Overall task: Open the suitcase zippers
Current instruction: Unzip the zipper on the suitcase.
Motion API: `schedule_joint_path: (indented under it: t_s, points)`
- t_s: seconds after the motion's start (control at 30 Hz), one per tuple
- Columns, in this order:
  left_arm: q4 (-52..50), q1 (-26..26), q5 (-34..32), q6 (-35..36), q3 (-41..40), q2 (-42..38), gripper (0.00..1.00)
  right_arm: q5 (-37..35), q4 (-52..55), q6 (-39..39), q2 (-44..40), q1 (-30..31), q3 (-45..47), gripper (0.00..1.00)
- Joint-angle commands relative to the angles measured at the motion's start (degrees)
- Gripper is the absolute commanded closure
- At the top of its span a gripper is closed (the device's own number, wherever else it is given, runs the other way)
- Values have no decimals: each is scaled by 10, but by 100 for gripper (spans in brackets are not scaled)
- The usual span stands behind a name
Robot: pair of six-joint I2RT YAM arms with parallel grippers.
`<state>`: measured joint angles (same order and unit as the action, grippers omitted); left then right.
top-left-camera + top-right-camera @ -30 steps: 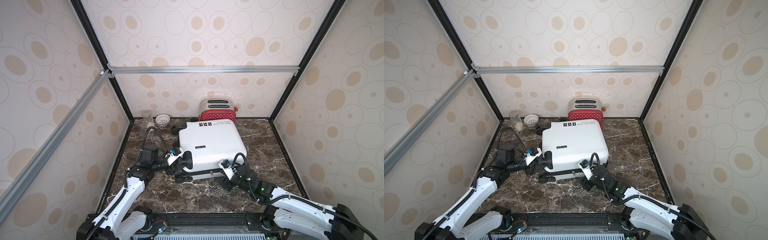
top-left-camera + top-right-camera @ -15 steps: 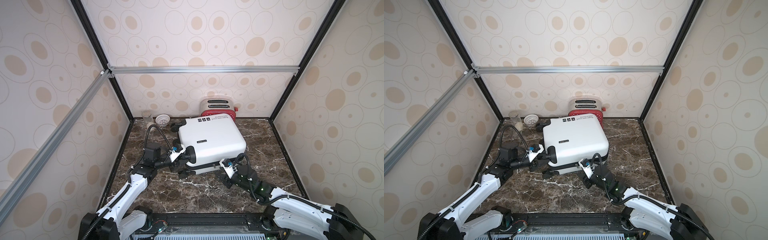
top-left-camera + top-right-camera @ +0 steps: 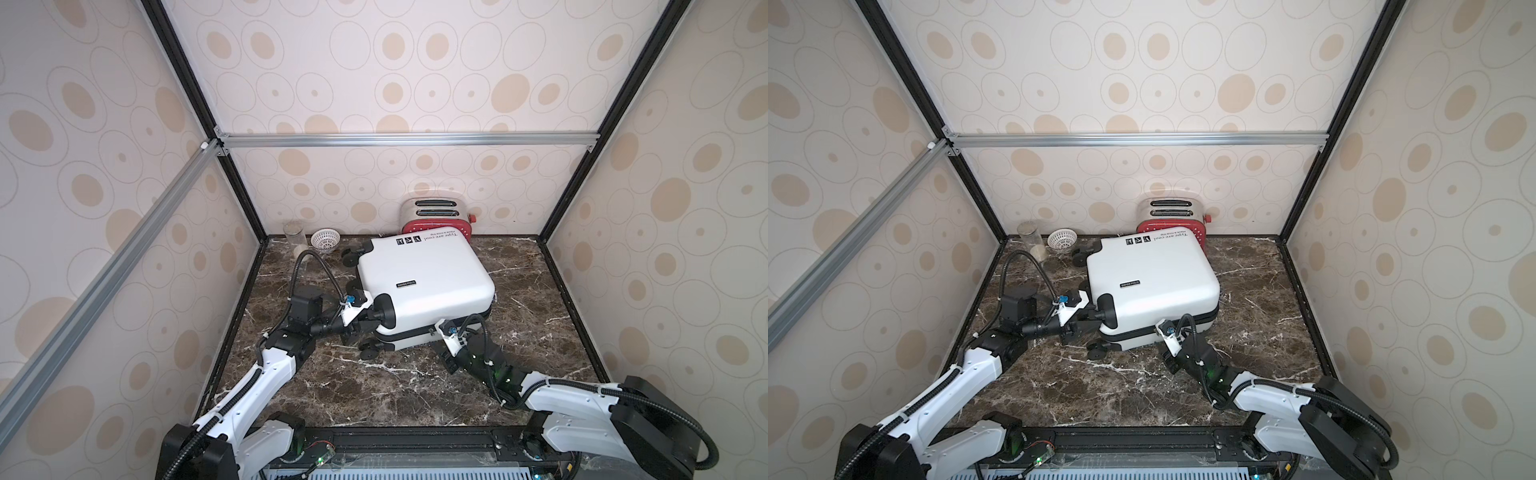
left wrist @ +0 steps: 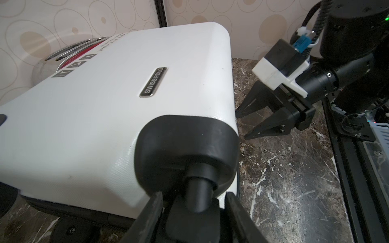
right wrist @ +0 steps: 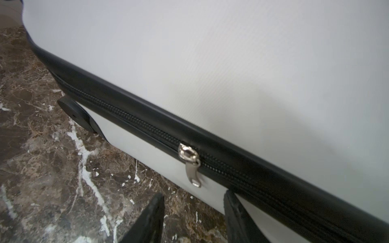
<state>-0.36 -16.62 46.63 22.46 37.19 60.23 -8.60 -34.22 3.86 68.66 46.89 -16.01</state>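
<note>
The white suitcase lies flat and askew on the marble floor. My left gripper is at its near-left corner, shut on the black wheel, one finger on each side of the wheel stem. My right gripper is open at the near side, empty. The silvery pull tab of the zippers hangs from the black track just beyond its fingertips. The track looks closed on both sides of the slider.
A red toaster stands right behind the suitcase against the back wall. A glass jar and a white strainer sit in the back-left corner. Patterned walls close in three sides, and a black rail runs along the front.
The suitcase has shifted and turned a little on the floor. The left gripper's fingers have narrowed onto the corner wheel. The right gripper has stayed at the near seam.
</note>
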Motion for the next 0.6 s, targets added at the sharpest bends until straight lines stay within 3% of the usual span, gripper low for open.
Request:
schedule_joint_path:
  t_s: [0.0, 0.23, 0.43, 0.57]
  points:
    - [17, 2, -29, -6, -2, 1, 54, -32, -107, 5, 27, 9, 0, 52]
    - [17, 1, -26, -7, -4, 3, 54, -54, -166, -4, 70, 35, -8, 60]
    - [17, 1, -26, -8, -4, 3, 53, -109, -185, -22, 69, 46, -6, 75]
    - [16, 1, -28, -8, -4, 2, 53, -116, -182, -37, 63, 46, -7, 76]
